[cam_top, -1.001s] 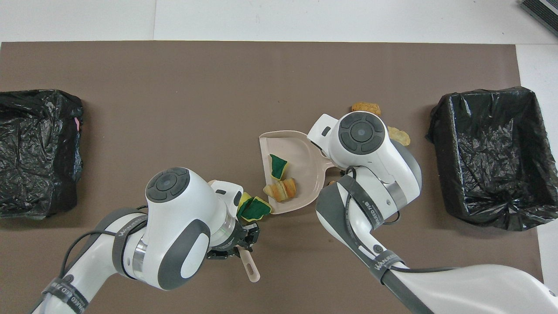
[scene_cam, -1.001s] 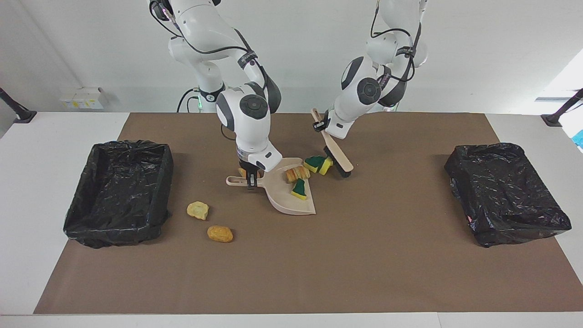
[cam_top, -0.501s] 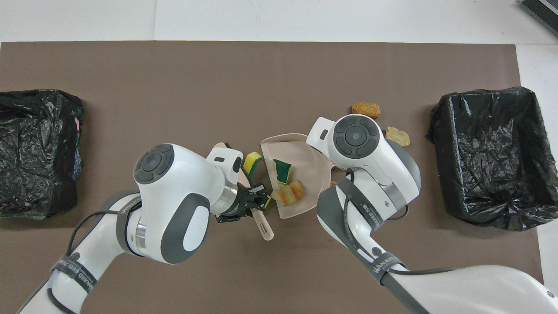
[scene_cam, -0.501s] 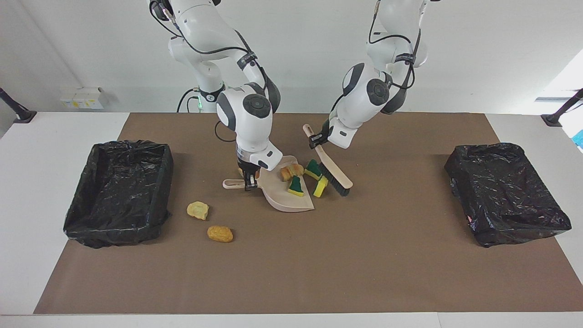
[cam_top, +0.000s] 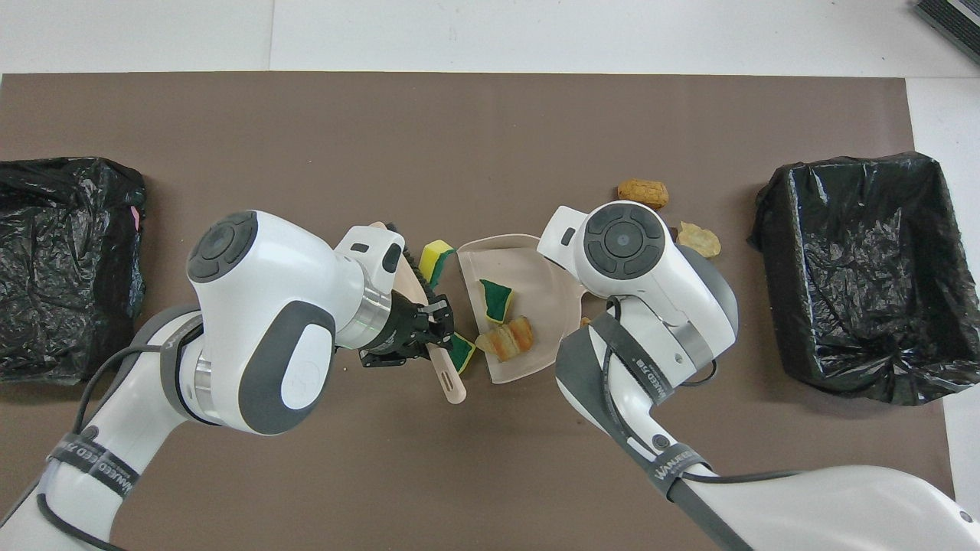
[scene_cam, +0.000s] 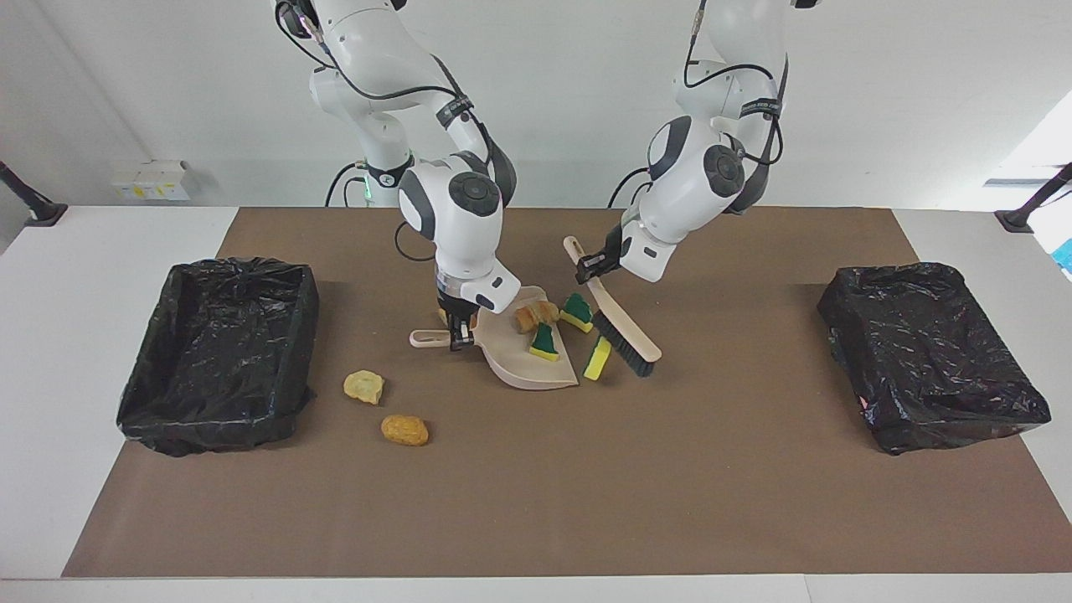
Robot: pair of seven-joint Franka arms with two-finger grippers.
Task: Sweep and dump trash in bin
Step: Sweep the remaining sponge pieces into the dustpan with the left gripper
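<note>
My right gripper [scene_cam: 456,336] is shut on the handle of the beige dustpan [scene_cam: 521,368], which lies flat mid-mat. A bread chunk [scene_cam: 536,315] and a green sponge piece [scene_cam: 545,343] lie in the pan [cam_top: 528,264]. Another green sponge [scene_cam: 576,311] sits at its rim, and a yellow sponge [scene_cam: 597,358] lies on the mat between the pan and the brush [scene_cam: 626,339]. My left gripper [scene_cam: 591,265] is shut on the brush handle [cam_top: 446,375], bristles down beside the yellow sponge. A peanut and a potato chip lie on the mat toward the right arm's end.
Black-lined bins stand at both ends of the brown mat, one at the right arm's end [scene_cam: 218,352] and one at the left arm's end [scene_cam: 930,352]. A small tan scrap [scene_cam: 442,316] peeks out under my right gripper.
My left gripper has swept the brush away from the robots along the pan's open edge. The yellow sponge slid with it. The dustpan shifted slightly.
</note>
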